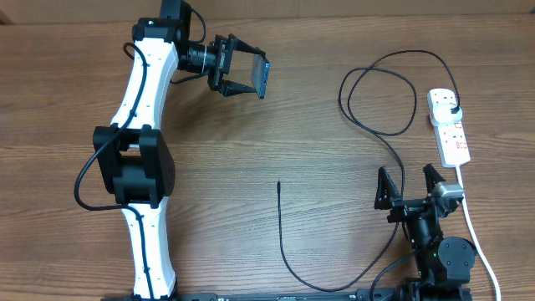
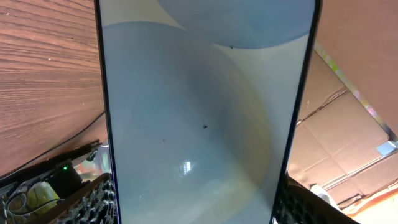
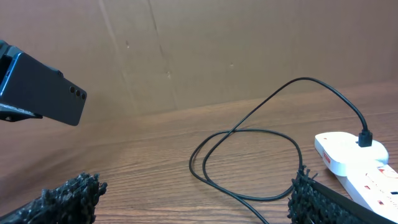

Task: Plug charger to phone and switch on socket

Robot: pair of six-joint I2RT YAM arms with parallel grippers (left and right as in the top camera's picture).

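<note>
Left claw: clenched on the phone, jaws spread wide, one finger on each long edge.
Left claw fingers: dark, rough pads, visible at the lower corners of the wrist view on either side of the screen.
Phone: held off the table, seen edge-on from above, with its screen facing the left wrist camera and its dark back toward the power strip.
Phone screen: glossy light blue, fills most of the left wrist view.
Phone position: well apart from the power strip, across the table on the left arm's side.
Right claw: released, jaws fully spread, nothing held.
Right claw position: near the power strip, just past its cord end, toward the robot base.
Cable: thin and black, lying in a loose loop on the table beside the power strip. It then runs down past the right claw; contact with the fingers cannot be told.
Plug: black, seated in the white charger at the far end of the power strip.
Connector tip: free on the table, well apart from the power strip, touching neither phone nor claw.
Power strip: white, flat on the table, with red marks on its face; switch position cannot be told.
White cord: thick, leaves the near end of the power strip and runs past the right arm.
</note>
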